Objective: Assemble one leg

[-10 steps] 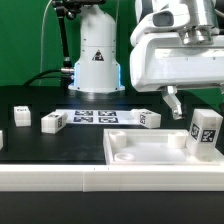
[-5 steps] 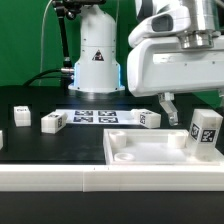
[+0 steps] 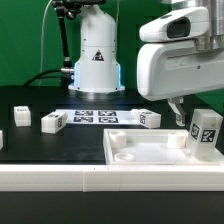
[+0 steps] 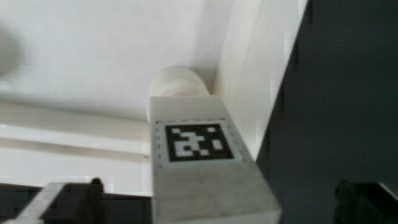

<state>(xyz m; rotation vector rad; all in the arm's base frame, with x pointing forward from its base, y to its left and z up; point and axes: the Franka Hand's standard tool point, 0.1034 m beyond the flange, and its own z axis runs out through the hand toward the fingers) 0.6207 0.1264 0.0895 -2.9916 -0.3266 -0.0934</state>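
Matt white plastic leg (image 3: 205,134), smooth slightly glossy white panel (image 3: 140,152), matt black table (image 3: 50,146)

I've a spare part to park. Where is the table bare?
Bare black table lies between the marker board, the small blocks at the exterior view's left and the white panel. Crowded: the panel's corner at that view's right, where the open claw hangs by the upright leg.

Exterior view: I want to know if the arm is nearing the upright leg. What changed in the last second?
The arm with its pincer moved toward the exterior view's right, closer to the upright leg. Nothing was gripped or released; the pincer is open. The leg, white panel, loose blocks and marker board stayed put.
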